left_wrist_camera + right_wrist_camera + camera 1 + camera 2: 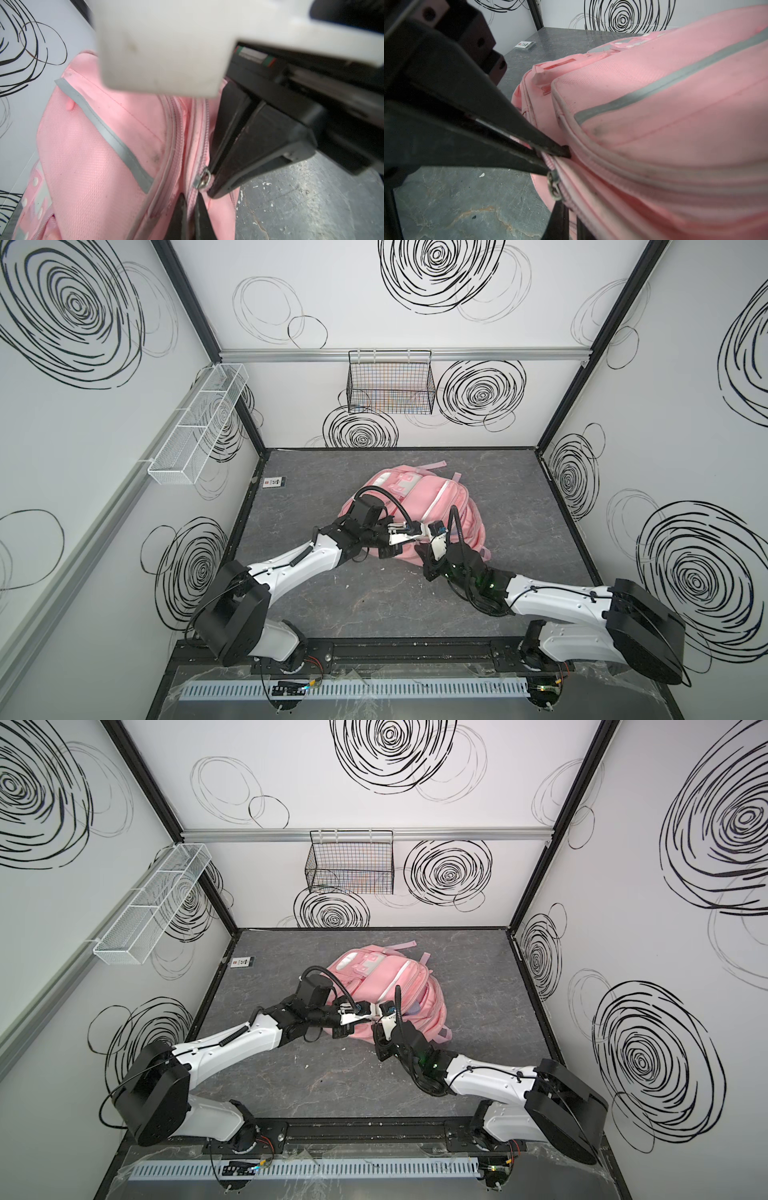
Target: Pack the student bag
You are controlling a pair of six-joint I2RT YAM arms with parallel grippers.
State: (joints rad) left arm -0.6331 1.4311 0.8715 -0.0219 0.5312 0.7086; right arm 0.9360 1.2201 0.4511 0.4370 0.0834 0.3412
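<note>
The student bag (pixel 436 506) (pixel 399 986) is a big pink backpack with a grey trim stripe, lying flat on the grey table. Both grippers meet at its near-left edge, on a zipper line. My left gripper (pixel 190 216) (pixel 409 531) is shut, pinching the pink zipper tape (pixel 192 158) just beside the metal slider (pixel 202 179) (pixel 554 187). My right gripper (pixel 573 220) (pixel 428 533) is shut too, with a pink strip, which looks like the zipper pull, caught between its fingers right under the slider. The zipper looks closed on both sides of the slider.
A black wire basket (pixel 390 385) hangs on the back wall and a white mesh shelf (pixel 199 427) on the left wall. A small card (pixel 274 482) lies at the table's back-left corner. Bare grey table (pixel 519 510) surrounds the bag.
</note>
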